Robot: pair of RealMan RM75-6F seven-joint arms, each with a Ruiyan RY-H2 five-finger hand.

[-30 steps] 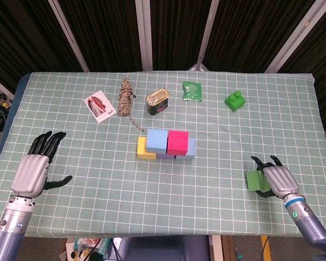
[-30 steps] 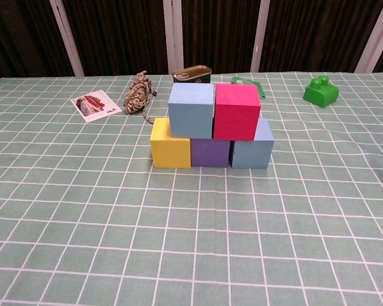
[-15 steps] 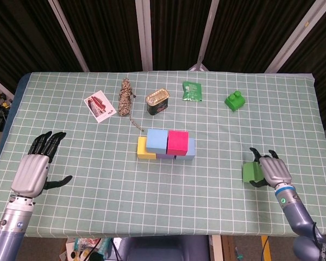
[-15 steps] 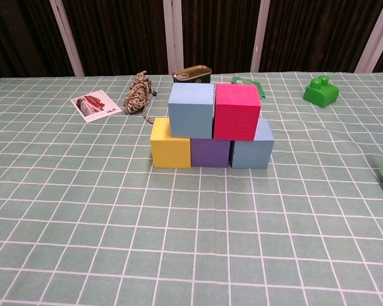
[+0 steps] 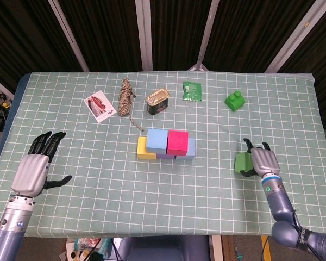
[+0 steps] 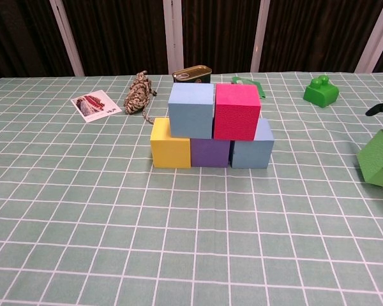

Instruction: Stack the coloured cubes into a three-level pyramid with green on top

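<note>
Mid-table stands a two-level stack: a yellow cube (image 6: 170,145), a purple cube (image 6: 210,153) and a pale blue cube (image 6: 253,148) in the bottom row, with a light blue cube (image 6: 191,110) and a pink cube (image 6: 237,111) on top. In the head view the stack (image 5: 166,144) shows from above. My right hand (image 5: 262,160) grips the green cube (image 5: 243,162) to the right of the stack; the cube (image 6: 378,161) shows at the chest view's right edge, lifted off the cloth. At the table's left, my left hand (image 5: 37,166) is open and holds nothing.
Along the far side lie a picture card (image 5: 100,105), a rope bundle (image 5: 125,97), a tin can (image 5: 157,102), a green packet (image 5: 192,91) and a green toy block (image 5: 235,100). The green checked cloth (image 5: 98,196) covers the table.
My right hand has carried the green cube left and away from the front edge, towards the stack; it has come into the chest view. The left hand has not moved.
</note>
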